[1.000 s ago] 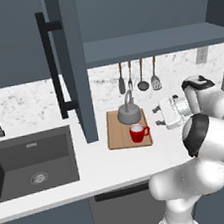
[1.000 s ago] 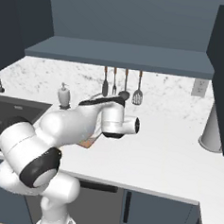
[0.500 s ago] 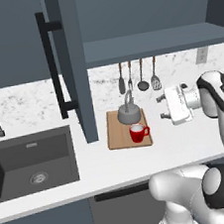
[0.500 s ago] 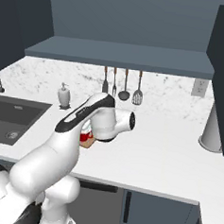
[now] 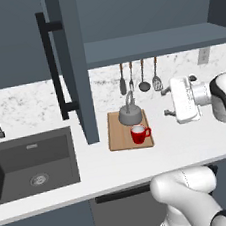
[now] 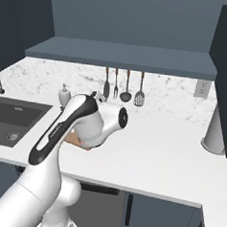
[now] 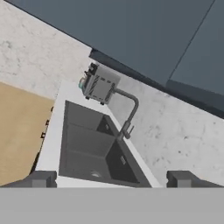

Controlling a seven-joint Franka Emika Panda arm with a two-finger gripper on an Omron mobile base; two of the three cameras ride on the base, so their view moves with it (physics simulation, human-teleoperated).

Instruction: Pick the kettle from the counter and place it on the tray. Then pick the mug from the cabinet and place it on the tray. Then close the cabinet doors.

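On the white counter, the wooden tray carries two things: one grey kettle at its far end and one red mug at its near right corner, just beside each other. No writing can be read on any of them. Left of the tray hangs one open cabinet door with a black bar handle, and beyond it the dark sink is sunk in the worktop. Four utensils hang on the far backsplash below the cabinet shelf. To the right of the tray, above the counter, the gripper has its fingers spread wide with nothing between them. From the right base view a white soap dispenser stands near the sink, and a tall grey container stands at the far right.
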